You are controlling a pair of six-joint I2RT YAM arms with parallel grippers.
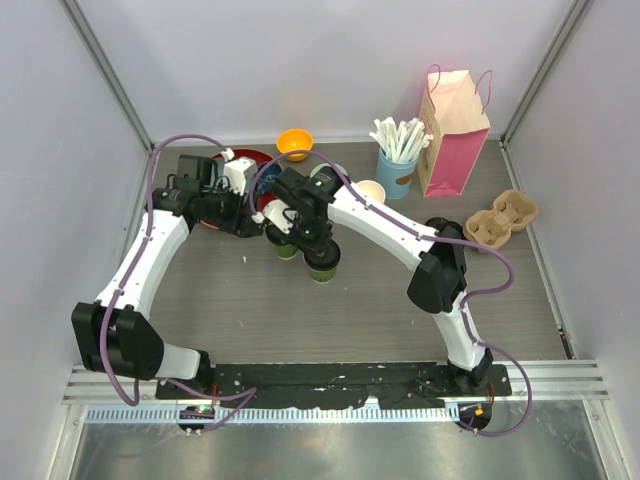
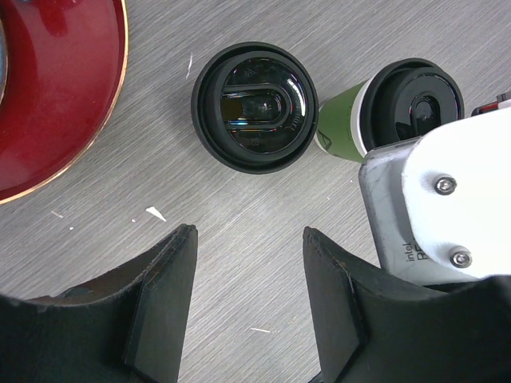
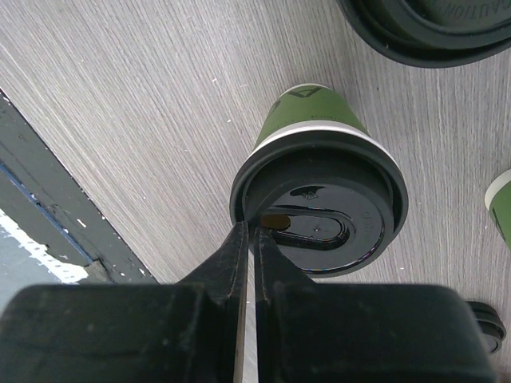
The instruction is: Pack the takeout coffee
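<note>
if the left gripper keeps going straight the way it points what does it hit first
Most likely the lidded cup dead ahead of the open left gripper. Depth is unclear, so it might meet the table just short of it.

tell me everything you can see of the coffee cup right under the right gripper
The paper cup is small and green outside, with a pale band under its rim. A round black plastic lid is seated on it, with an oval recess and a small sip hole. It stands upright on the grey wood-grain table, beside a second lidded cup. The right gripper, fingers together, has its tips at the lid's rim; contact is unclear.
</note>
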